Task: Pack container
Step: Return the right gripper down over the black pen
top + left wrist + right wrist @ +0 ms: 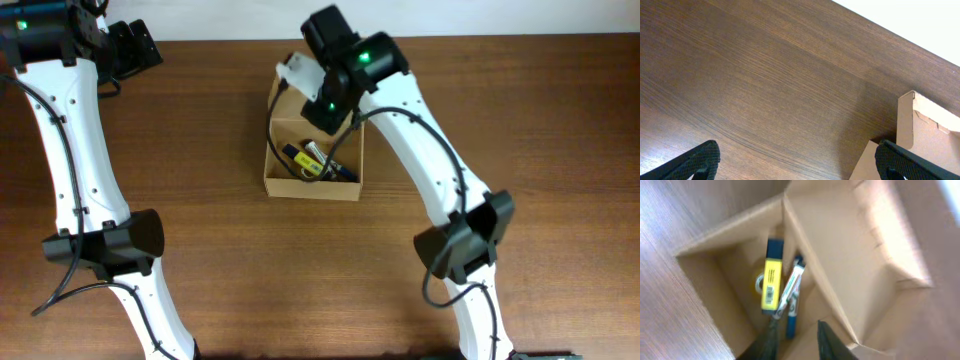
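Open container [730, 275], apparently beneath right fingers [829, 340]

The worktop [200, 150] is dark brown with a fine, streaky wood grain, and the container [310, 190] is plain tan cardboard, unmarked. In it, the marker [771, 282] is yellow with a dark blue end and a black barcode on its label, and the pen [794, 282] is white with a blue end. The left arm [75, 150] and right arm [420, 130] are white with black joints, and the left pincer [800, 167] and right pincer [800, 342] are black.
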`<state>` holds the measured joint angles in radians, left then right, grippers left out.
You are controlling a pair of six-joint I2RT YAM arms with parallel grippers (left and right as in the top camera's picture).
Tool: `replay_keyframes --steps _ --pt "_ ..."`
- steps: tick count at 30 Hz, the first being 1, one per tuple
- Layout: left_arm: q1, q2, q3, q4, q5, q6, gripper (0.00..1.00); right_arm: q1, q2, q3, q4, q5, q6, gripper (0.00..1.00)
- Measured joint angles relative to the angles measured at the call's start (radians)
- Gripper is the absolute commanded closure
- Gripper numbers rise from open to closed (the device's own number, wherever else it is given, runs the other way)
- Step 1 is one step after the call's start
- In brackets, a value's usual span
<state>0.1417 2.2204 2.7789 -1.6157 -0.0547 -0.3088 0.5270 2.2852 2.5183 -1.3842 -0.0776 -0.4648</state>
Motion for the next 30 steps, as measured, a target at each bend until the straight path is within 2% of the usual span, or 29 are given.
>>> replay_keyframes --steps 4,7,13,17,20,24,30 --pt "0.000 0.000 0.000 0.000 0.000 0.000 0.00 0.003 -0.092 0.019 -0.012 0.093 0.087 0.78" --pt "0.000 0.000 0.000 0.000 0.000 0.000 0.00 -0.027 -0.203 -0.024 0.019 0.140 0.158 0.73" --pt "0.000 0.000 0.000 0.000 0.000 0.000 0.00 -0.287 -0.555 -0.403 0.217 0.141 0.282 0.71" --pt "0.000 0.000 0.000 0.000 0.000 0.000 0.00 -0.448 -0.706 -0.694 0.254 0.121 0.363 0.74" --pt "0.000 0.000 0.000 0.000 0.000 0.000 0.00 -0.466 -0.703 -0.866 0.284 0.102 0.399 0.72" --pt "0.000 0.000 0.000 0.000 0.000 0.000 0.00 -0.449 -0.590 -1.044 0.342 0.063 0.421 0.72" --pt "0.000 0.000 0.000 0.000 0.000 0.000 0.00 -0.433 -0.400 -1.091 0.359 0.038 0.443 0.73"
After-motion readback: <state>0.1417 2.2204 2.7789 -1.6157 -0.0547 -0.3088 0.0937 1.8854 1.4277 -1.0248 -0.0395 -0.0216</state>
